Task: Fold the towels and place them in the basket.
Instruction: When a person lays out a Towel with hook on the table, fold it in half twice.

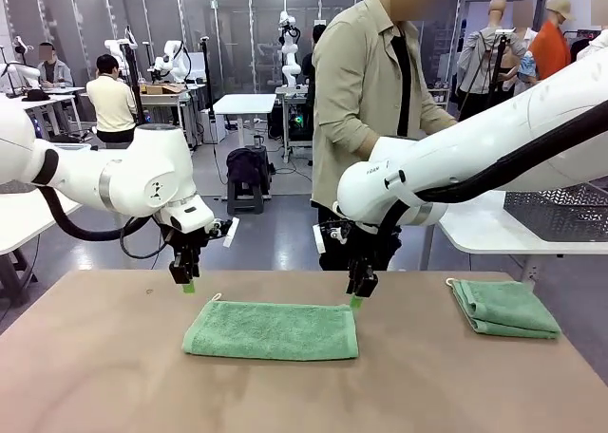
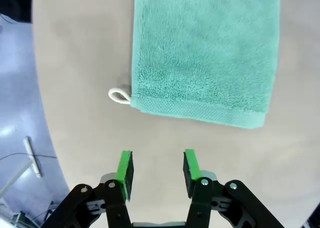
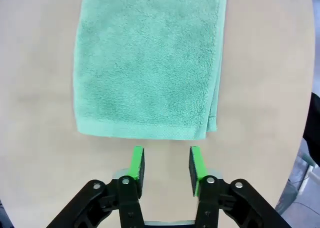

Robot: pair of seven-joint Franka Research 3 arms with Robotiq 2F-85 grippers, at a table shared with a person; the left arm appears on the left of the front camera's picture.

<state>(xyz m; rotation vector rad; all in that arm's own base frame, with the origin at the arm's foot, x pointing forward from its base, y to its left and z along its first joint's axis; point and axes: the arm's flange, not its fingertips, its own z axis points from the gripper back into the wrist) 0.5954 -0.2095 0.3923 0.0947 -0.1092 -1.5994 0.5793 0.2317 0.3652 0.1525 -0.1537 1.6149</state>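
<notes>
Smooth table [image 1: 95,376] bears rectangular, seemingly folded terry towel [image 1: 271,330].

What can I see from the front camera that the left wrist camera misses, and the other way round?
Front view: a second folded towel at the table's right, the mesh basket beyond it, the person, and the right hand at the middle towel's far right corner. Left wrist view: the left hand's green pads standing apart, nothing between them. Both: the middle towel, its white loop, the brown table.
</notes>
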